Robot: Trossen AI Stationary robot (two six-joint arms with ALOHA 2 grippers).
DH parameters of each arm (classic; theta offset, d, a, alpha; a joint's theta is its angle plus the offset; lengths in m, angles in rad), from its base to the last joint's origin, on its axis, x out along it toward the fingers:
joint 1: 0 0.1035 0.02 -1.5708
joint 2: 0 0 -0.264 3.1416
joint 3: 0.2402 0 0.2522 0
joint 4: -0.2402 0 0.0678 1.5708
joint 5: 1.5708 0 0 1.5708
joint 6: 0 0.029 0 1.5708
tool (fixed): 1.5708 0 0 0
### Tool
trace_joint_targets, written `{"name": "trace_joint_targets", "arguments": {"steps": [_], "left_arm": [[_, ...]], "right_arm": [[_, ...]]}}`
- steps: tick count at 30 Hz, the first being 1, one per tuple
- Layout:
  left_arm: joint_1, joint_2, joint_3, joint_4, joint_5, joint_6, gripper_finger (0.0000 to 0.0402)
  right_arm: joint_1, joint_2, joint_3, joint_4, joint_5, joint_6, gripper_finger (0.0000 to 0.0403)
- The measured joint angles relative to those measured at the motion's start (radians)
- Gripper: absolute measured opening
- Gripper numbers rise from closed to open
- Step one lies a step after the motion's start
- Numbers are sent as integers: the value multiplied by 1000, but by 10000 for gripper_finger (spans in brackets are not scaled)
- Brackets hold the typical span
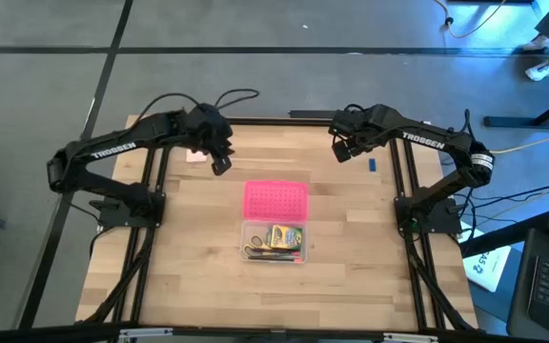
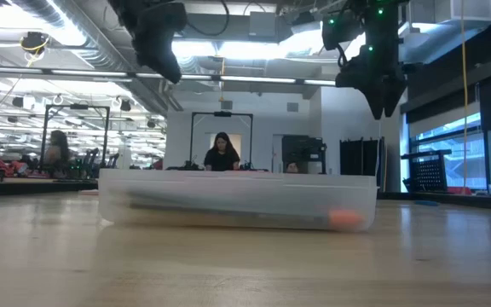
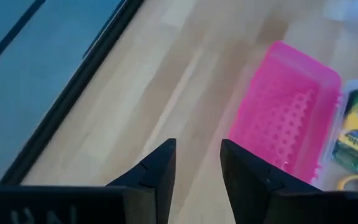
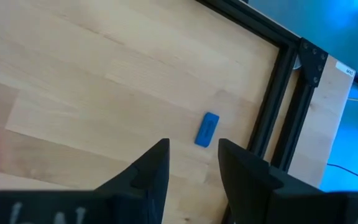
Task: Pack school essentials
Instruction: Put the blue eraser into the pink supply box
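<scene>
A clear case [image 1: 273,241] lies open mid-table, its pink lid [image 1: 275,200] flat on the far side. Inside it are the yellow-green crayon box [image 1: 285,235], the yellow-handled scissors [image 1: 254,251] and thin pencils [image 1: 282,255]. My left gripper [image 1: 220,164] hangs open above bare table, left of and beyond the lid [image 3: 284,118], with nothing between its fingers. My right gripper [image 4: 193,146] hangs open high over the far right of the table, above the tiny blue piece [image 4: 207,129], which lies flat on the wood. A pale pink pad [image 1: 196,155] lies by the left arm.
A black frame rail [image 4: 272,118] runs along the table's right side, close to the blue piece [image 1: 373,165]. Bare wood lies around the case on all sides. In the low view, people show in the room far behind the clear case [image 2: 237,200].
</scene>
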Motion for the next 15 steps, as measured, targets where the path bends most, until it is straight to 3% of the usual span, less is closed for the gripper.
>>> {"name": "trace_joint_targets", "arguments": {"steps": [5, 15], "left_arm": [[40, 33, 0, 41, 96, 147, 119], [32, 57, 0, 44, 87, 276, 119]], "right_arm": [[0, 0, 0, 0, -7, 5, 139], [0, 0, 0, 6, -53, 49, 139]]}}
